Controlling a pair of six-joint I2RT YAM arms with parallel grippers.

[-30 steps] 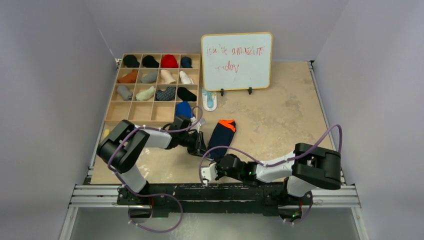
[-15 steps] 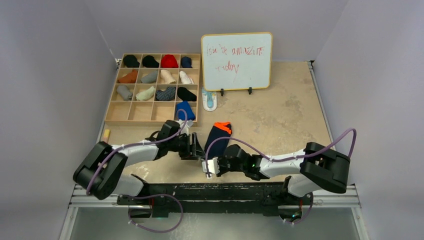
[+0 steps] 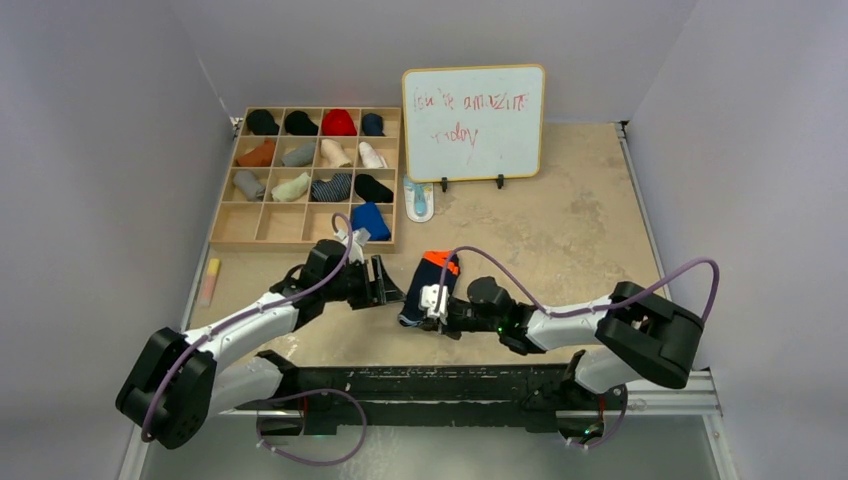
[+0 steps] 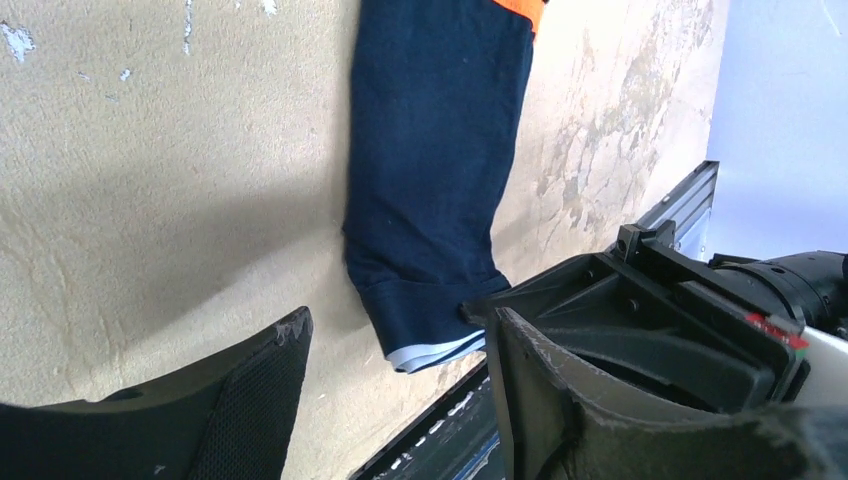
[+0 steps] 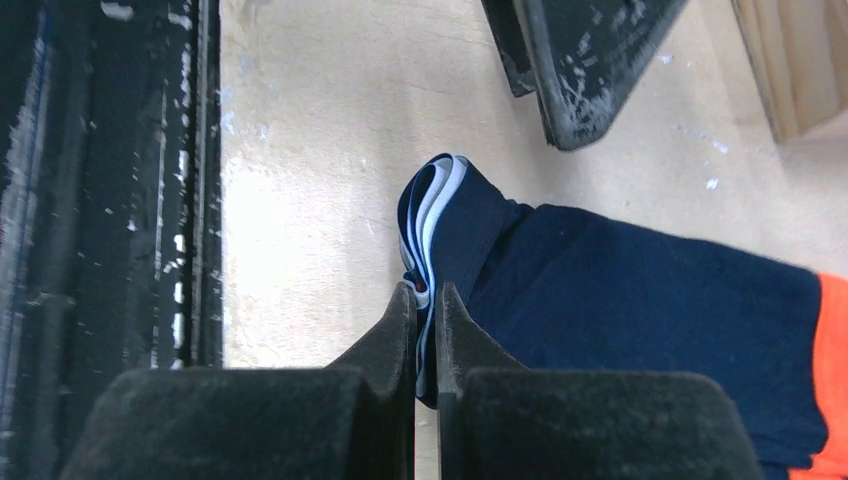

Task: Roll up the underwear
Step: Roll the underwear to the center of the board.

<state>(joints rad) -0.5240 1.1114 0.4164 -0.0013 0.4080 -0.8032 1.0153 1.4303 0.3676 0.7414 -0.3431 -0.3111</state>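
The navy fabric brief with orange trim (image 3: 432, 277) lies folded on the beige table (image 3: 560, 230), toward 6 o'clock. The right fingers (image 5: 385, 345) are clamped on its white-edged hem. The left fingers (image 4: 250, 395) stand apart at its 9 o'clock.

High camera from the near side; close wrist cameras face to face across the underwear (image 4: 430, 180).
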